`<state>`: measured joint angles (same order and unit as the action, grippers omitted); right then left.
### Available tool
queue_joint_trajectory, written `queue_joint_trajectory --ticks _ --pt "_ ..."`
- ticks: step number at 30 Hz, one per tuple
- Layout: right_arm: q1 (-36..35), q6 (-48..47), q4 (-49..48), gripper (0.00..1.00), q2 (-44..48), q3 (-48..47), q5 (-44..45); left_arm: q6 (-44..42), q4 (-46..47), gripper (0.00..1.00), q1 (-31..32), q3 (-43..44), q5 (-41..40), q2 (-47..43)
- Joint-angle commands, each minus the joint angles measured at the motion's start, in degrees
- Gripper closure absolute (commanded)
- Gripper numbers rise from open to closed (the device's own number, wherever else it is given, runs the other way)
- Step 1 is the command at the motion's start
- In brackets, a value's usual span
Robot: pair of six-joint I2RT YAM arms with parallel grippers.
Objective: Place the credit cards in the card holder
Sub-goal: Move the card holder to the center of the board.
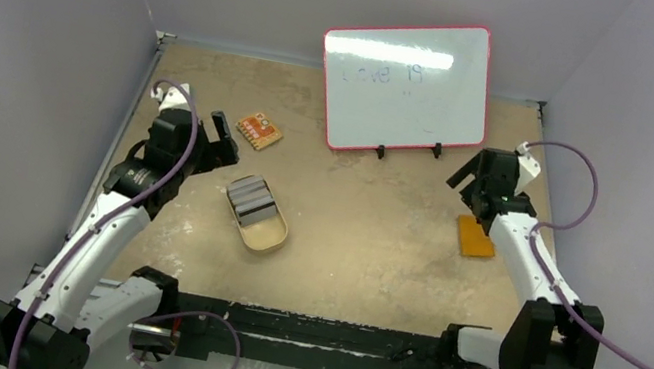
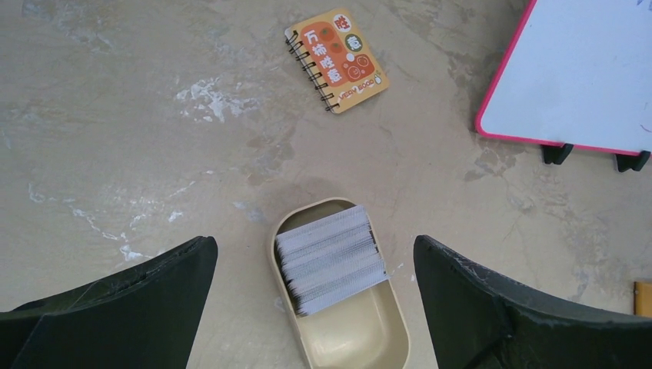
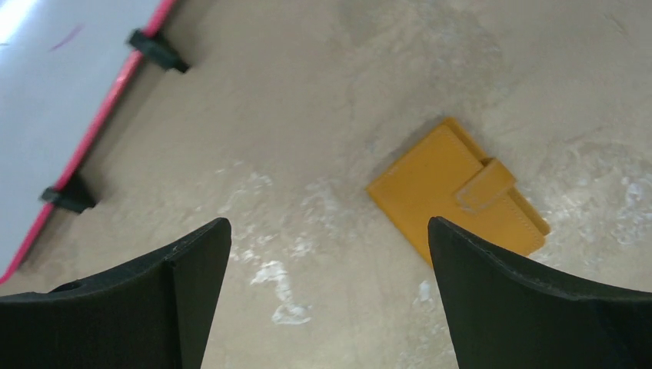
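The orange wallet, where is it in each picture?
Top view: wallet at the right, about halfway up.
Left wrist view: only a sliver of wallet, probably, at the right edge.
Right wrist view: wallet right of centre, closed.
Shared landmark: the pink-rimmed whiteboard.

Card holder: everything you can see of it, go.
The card holder is a small orange wallet, leather-like, with stitched edges and a strap tab folded over its front. It is closed and lies flat on the right part of the table, apart from the whiteboard. Nothing touches it; the right gripper hangs open above it.
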<state>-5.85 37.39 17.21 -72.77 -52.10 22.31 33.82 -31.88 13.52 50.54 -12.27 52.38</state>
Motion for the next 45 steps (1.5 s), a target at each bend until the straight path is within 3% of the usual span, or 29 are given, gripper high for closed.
queue_joint_trajectory --ticks 1,10,18,25,36,40,45 --pt "6.1 2.1 -4.8 0.01 -1.4 3.1 -1.3 -2.2 2.0 0.00 -0.4 -0.6 -0.9 -2.0" --pt "19.2 1.5 -11.2 0.01 -10.6 6.7 -11.5 -2.3 2.4 0.00 -0.4 -0.8 -1.9 -1.8" --pt "20.3 -1.5 -12.8 0.05 -15.2 5.4 -12.5 -1.8 1.9 0.01 -0.4 -0.6 -4.8 -2.3" --pt "16.3 -7.5 -12.7 0.11 -19.3 4.0 -22.3 -3.6 2.8 0.05 -0.4 -0.8 -0.4 -2.0" --pt "0.3 -6.2 -11.9 0.23 -19.9 2.8 -30.8 -3.8 2.7 0.09 -0.4 -1.0 -1.1 -2.3" --pt "-3.1 -5.3 -9.5 0.24 -17.3 2.4 -30.3 -3.9 2.7 0.09 -0.4 -1.0 -1.1 -2.2" --pt "-3.1 -1.6 -3.3 0.21 -10.6 1.5 -22.5 -3.8 2.8 0.10 -0.4 -1.1 -0.7 -2.0"
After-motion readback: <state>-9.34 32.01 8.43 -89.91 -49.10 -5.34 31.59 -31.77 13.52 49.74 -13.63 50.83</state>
